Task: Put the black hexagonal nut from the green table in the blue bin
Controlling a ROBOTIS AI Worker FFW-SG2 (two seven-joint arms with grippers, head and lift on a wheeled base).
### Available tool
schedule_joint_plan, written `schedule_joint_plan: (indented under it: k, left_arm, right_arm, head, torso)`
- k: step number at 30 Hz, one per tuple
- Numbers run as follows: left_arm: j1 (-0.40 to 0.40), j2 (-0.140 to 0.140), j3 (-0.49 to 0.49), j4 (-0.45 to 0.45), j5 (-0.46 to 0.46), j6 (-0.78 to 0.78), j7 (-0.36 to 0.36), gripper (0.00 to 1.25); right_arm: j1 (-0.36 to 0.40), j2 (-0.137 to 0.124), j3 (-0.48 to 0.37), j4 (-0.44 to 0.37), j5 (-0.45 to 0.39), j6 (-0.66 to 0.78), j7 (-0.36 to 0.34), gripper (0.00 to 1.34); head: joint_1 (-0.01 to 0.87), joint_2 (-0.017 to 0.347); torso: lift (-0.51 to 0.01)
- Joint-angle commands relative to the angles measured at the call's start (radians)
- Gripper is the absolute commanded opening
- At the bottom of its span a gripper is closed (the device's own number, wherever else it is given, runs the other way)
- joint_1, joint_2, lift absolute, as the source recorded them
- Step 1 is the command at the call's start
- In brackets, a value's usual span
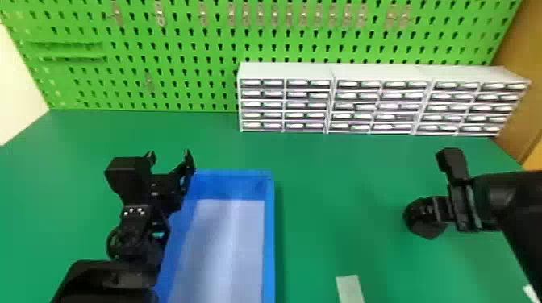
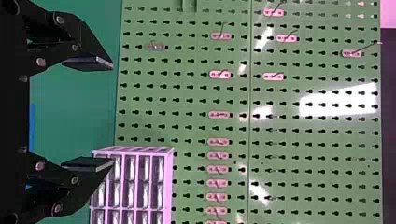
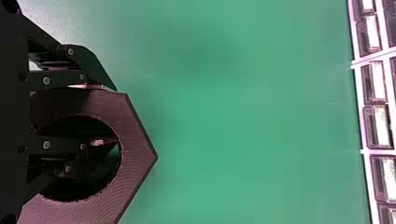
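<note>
Under everything I'm working with lies the green counter [image 1: 342,169], with a green pegboard [image 1: 201,52] standing behind it. White drawer cabinets [image 1: 286,72] sit in a row along the counter's far side, right of centre. The blue bin [image 1: 269,237] rests nearer me, left of centre, its floor pale. My left gripper [image 1: 169,156] is at the bin's left side near the far corner, jaws spread apart with nothing between them. Well to the right of the bin, my right gripper [image 1: 437,209] has its jaws clamped on the black hexagonal nut [image 3: 135,154], one of them reaching into the hole. I can't tell whether the nut touches the counter. A pale strip [image 1: 350,288] lies by the bottom edge of my head view, between bin and right arm.
</note>
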Motion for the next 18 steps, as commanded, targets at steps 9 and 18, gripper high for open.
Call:
schedule_joint_plan:
  k: [9,18]
  left_arm:
    - [0.001,0.0,-0.002,0.0,0.0,0.0,0.0,0.73]
    - [0.001,0.0,-0.005,0.003,0.0,0.0,0.0,0.73]
  right_arm:
    - [0.067,0.027,-0.087,-0.125,-0.001,0.0,0.0,0.17]
    - [0.103,0.043,-0.154,-0.22,-0.021,0.001,0.0,0.17]
  head:
    - [0.657,0.057]
    - [0.657,0.057]
  torso:
    - [-0.095]
    - [-0.095]
